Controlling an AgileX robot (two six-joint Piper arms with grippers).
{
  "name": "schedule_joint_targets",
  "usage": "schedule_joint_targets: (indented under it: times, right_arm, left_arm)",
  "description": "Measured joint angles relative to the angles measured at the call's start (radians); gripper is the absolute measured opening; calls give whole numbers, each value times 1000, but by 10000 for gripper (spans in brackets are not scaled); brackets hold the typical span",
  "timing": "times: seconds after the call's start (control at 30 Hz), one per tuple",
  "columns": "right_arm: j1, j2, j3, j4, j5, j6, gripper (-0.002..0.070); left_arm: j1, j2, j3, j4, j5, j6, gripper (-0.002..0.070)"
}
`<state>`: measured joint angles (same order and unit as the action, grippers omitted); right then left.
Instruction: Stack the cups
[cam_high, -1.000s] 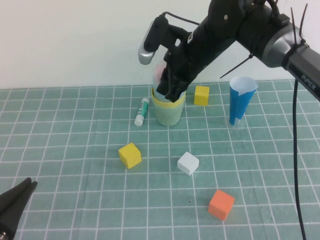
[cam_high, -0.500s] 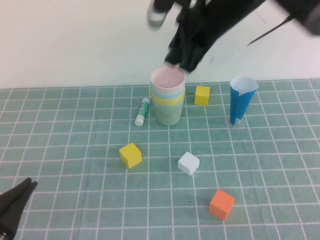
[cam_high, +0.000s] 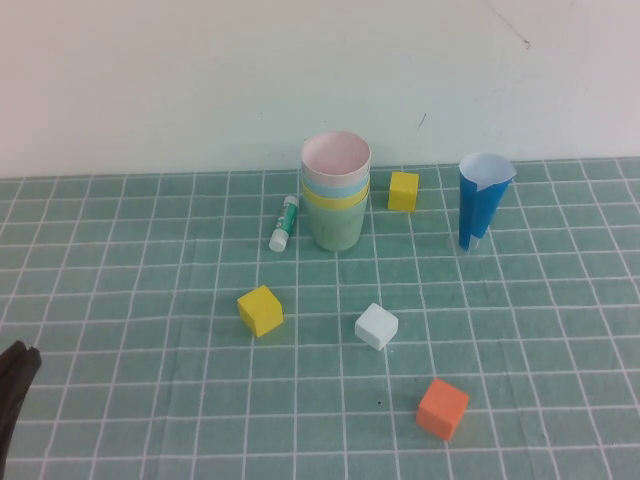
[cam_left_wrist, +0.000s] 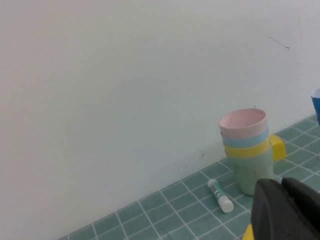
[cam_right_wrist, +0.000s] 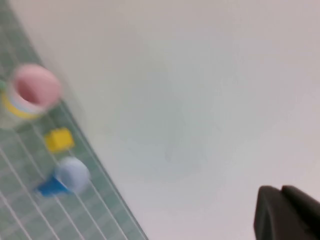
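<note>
The four cups stand nested in one upright stack (cam_high: 336, 205) at the back middle of the table: pale green at the bottom, then yellow, light blue, and pink on top. The stack also shows in the left wrist view (cam_left_wrist: 246, 150) and, blurred, in the right wrist view (cam_right_wrist: 31, 95). My left gripper (cam_high: 18, 362) is shut and empty at the front left edge of the table; in its own view (cam_left_wrist: 281, 186) the fingers are pressed together. My right gripper (cam_right_wrist: 281, 192) is shut and empty, raised high against the wall, out of the high view.
A dark blue paper cone (cam_high: 482, 205) stands right of the stack. A yellow cube (cam_high: 403, 190) lies just right of the stack and a glue stick (cam_high: 284, 223) to its left. Another yellow cube (cam_high: 260, 310), a white cube (cam_high: 376, 326) and an orange cube (cam_high: 442, 408) lie nearer.
My right arm has let go of the pink cup on the stack, risen and left the high view. My left gripper has barely moved in the bottom left corner.
</note>
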<state>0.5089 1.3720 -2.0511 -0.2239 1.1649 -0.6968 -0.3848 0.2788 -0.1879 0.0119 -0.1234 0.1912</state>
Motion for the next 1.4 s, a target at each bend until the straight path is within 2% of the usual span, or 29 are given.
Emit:
schedule_joint_targets:
  times: [0.17,0.33,0.47,0.57,0.7,1.0,1.4]
  right_arm:
    - [0,-307,341,-149,-91,129,0]
    - [0,-625,774,-161,-225,289,-1]
    - [0,-866,1110,-166,-375,366,-1]
    - [0,-947,1276,-166,-426,425,-1]
    - [0,-967,1367,-146,-470,500,-1]
    - [0,-967,1605,-74,-670,521,-1]
    - [0,-967,1661,81,-500,521,-1]
  left_arm:
    - [0,-5,0,0,4,-71,-1]
    - [0,-5,0,0,10,-174,-1]
    - [0,-5,0,0,14,-182,-2]
    - [0,-5,0,0,31,-182,-2]
    - [0,-5,0,0,56,-182,-1]
    - [0,-5,54,4,45,-178,-2]
    - [0,-5,57,7,100,-178,-2]
